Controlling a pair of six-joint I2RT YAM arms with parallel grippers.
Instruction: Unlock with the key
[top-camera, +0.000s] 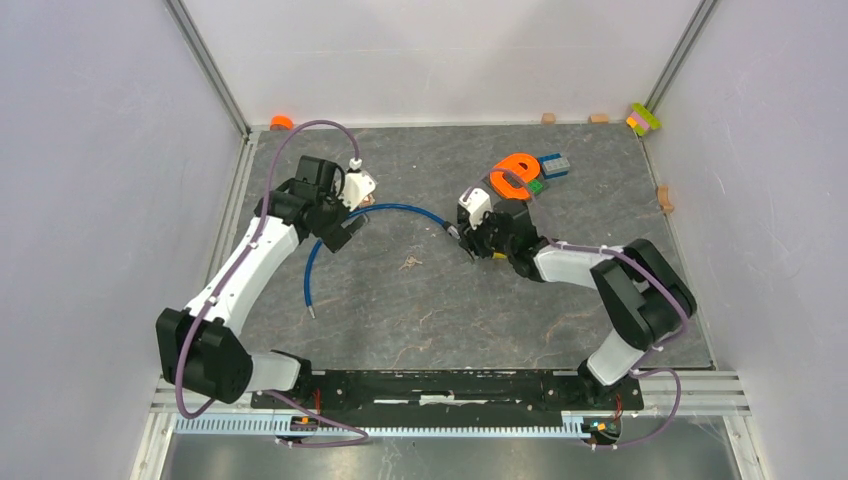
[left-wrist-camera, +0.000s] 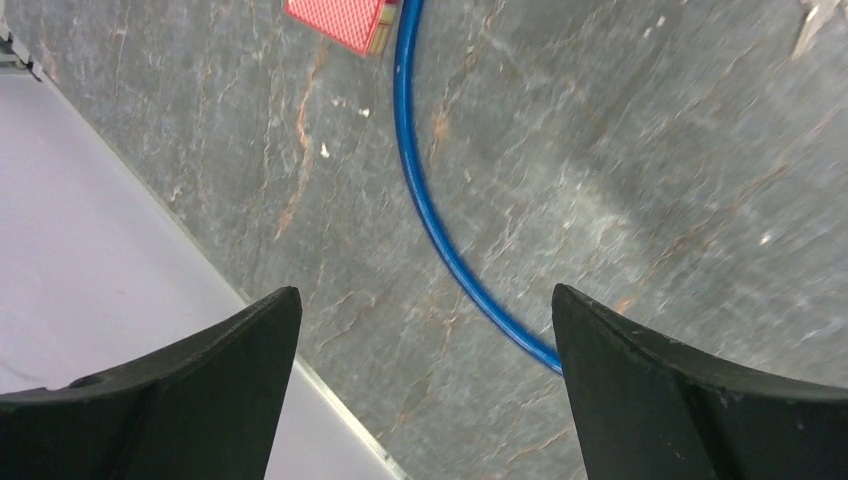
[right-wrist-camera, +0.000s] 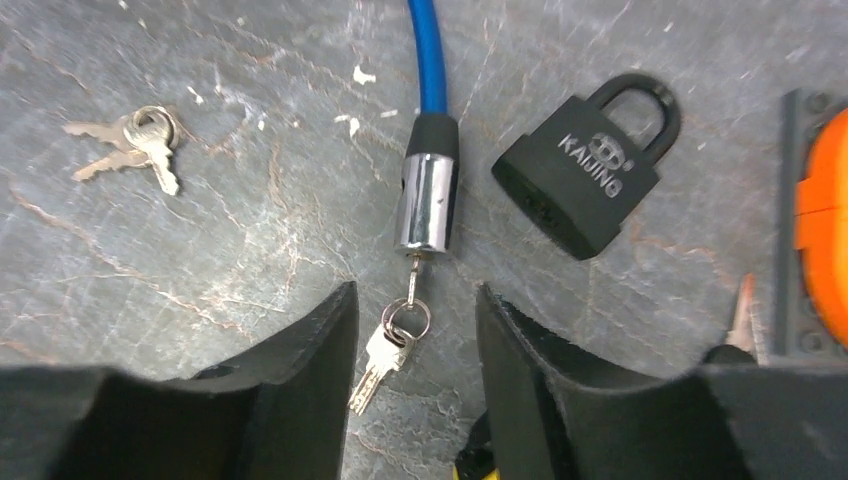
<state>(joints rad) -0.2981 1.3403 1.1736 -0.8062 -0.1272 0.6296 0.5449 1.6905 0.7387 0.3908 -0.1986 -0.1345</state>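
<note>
R gripper (right-wrist-camera: 415, 300): jaws part-way apart, nothing clamped. The key (right-wrist-camera: 412, 278) lies btwn the fingertips w/ its blade pushed into the end of the chrome lock barrel (right-wrist-camera: 426, 200). Its key ring (right-wrist-camera: 405, 322) carries a second key, flat on the table (right-wrist-camera: 200, 260) and close against one finger; touching or not, can't tell.

Outward: the blue cable (right-wrist-camera: 430, 60) leaves the barrel's far end and arcs across to the L gripper (left-wrist-camera: 422, 295). That one's jaws are wide, nothing held, and it hangs above the cable's bend. In the top view the cable's free end (top-camera: 311, 312) rests on the table well apart from the barrel, so the loop isn't closed.

Beside the barrel is a black padlock (right-wrist-camera: 585, 175), shackle looks seated. A loose key bunch (right-wrist-camera: 130, 145) lies well off on the other side.

Status, my read:
- Key inserted: done.
- Key turned: can't tell from here.
- Cable end clear of barrel, so the cable lock prob. already released.
- Both arms hands-off, which fits a finished step.
- Left, if anything: back the arms away. If the padlock is also meant, nothing shows it opened.
</note>
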